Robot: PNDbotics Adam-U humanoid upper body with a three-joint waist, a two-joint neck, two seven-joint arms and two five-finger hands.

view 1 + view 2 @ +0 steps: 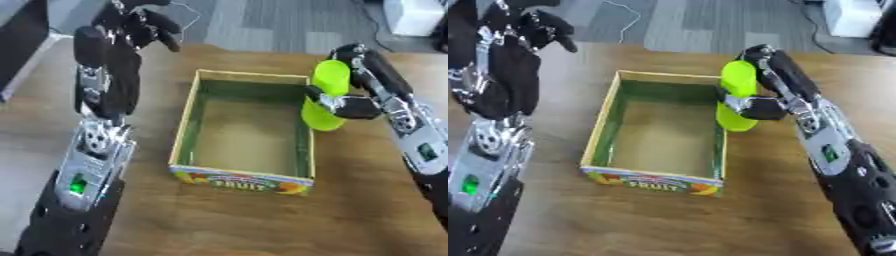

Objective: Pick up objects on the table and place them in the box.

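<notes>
An open cardboard box (186, 131) with green inner walls and a fruit print on its front stands mid-table; nothing shows inside it. My right hand (354, 102) is shut on a lime-green cup (329, 85), holding it upside down over the box's right wall near the far right corner. My left hand (140, 25) is raised at the upper left, to the left of the box, its fingers curled and holding nothing.
The wooden table (219, 220) runs out to a grey floor at the far side. A white unit (416, 15) stands on the floor at the upper right. My left forearm (96, 150) lies along the box's left side.
</notes>
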